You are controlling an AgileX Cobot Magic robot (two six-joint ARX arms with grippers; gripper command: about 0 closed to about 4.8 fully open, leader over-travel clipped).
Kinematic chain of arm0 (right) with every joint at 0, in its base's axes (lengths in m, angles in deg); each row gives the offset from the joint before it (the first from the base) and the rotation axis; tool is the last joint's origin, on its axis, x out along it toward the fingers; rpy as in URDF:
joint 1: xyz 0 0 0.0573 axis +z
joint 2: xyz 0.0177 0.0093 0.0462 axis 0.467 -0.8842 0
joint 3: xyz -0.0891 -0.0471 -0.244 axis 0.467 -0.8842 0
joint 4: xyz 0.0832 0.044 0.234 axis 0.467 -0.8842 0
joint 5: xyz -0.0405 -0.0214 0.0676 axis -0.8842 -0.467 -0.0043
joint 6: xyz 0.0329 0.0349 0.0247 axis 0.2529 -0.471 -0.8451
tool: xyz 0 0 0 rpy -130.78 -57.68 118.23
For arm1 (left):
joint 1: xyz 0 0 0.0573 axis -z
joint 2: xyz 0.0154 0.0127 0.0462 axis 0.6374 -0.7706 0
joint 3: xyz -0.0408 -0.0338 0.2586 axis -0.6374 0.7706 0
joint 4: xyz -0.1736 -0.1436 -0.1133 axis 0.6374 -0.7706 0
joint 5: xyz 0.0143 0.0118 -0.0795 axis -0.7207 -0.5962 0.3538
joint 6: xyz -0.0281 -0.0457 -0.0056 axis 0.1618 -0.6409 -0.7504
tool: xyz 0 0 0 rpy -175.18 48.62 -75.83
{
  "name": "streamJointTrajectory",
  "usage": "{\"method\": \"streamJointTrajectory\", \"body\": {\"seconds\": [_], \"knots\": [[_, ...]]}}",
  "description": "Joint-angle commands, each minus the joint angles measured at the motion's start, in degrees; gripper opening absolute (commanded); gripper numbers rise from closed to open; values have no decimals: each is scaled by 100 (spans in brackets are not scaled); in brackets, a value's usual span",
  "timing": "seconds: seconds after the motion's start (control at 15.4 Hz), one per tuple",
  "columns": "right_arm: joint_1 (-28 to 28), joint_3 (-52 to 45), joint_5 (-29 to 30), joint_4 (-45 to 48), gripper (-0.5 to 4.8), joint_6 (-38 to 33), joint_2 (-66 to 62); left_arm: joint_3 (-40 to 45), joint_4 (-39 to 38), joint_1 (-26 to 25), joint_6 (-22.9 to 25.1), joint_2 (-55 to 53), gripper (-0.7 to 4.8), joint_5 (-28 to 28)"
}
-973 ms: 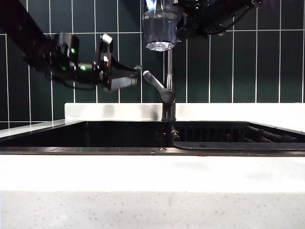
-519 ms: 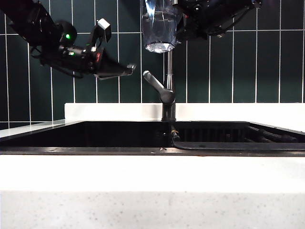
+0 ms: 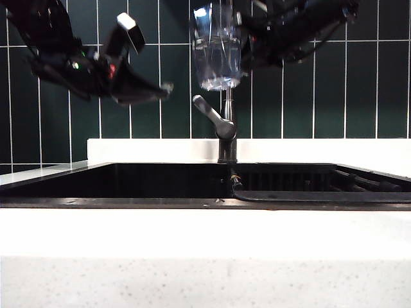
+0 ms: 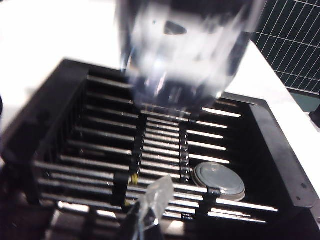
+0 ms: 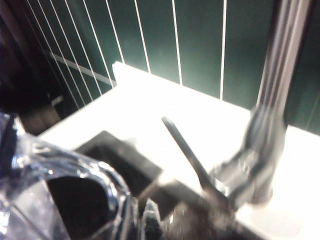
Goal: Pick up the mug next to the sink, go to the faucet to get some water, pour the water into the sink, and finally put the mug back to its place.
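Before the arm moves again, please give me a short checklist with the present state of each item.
1. Mug held by the right gripper, high above the sink: ok.
2. Mug upright, near the faucet pipe: ok.
3. Left gripper shut and empty, left of the lever, not touching it: ok.
4. Water running from the faucet: cannot tell; the spout is out of view.
5. Water level in the mug: cannot tell; the glass is clear and blurred.
6. Sink basin below free of objects: cannot tell; only rack bars and the drain show.
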Motion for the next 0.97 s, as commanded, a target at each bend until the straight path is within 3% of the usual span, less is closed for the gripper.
{"method": "streamJointTrajectory", "body": {"seconds": [0.06, 0.13, 0.26, 0.32, 0.39, 0.58, 0.78, 0.91, 0.97], "knots": [[7, 24, 22, 332, -5, -26, 122, -11, 833, -50, -1080, 162, -4, -776], [7, 24, 24, 332, -5, -28, 125, -2, 1287, -39, -1891, 249, -4, -1781], [7, 22, 26, 330, -6, -28, 127, 205, 1945, -37, -2579, 470, -4, -2516], [7, 22, 26, 330, -6, -28, 127, 640, 3029, -37, -3445, 723, -5, -3165], [7, 24, 35, 328, -6, -26, 131, 1366, 4367, -46, -4079, 1113, -5, -3298], [7, 15, 68, 256, -5, 7, 164, 3071, 6301, 2, -4743, 2074, -5, -4221], [7, -258, -146, 330, -6, 313, 492, 4885, 7685, 11, -5497, 3285, -5, -4568], [-20, -662, -575, 313, -6, 699, 892, 5729, 7976, 192, -5576, 4083, -5, -4747], [-26, -1108, -1137, 98, -6, 1248, 1320, 6251, 7967, 420, -5558, 4743, -5, -5045]]}}
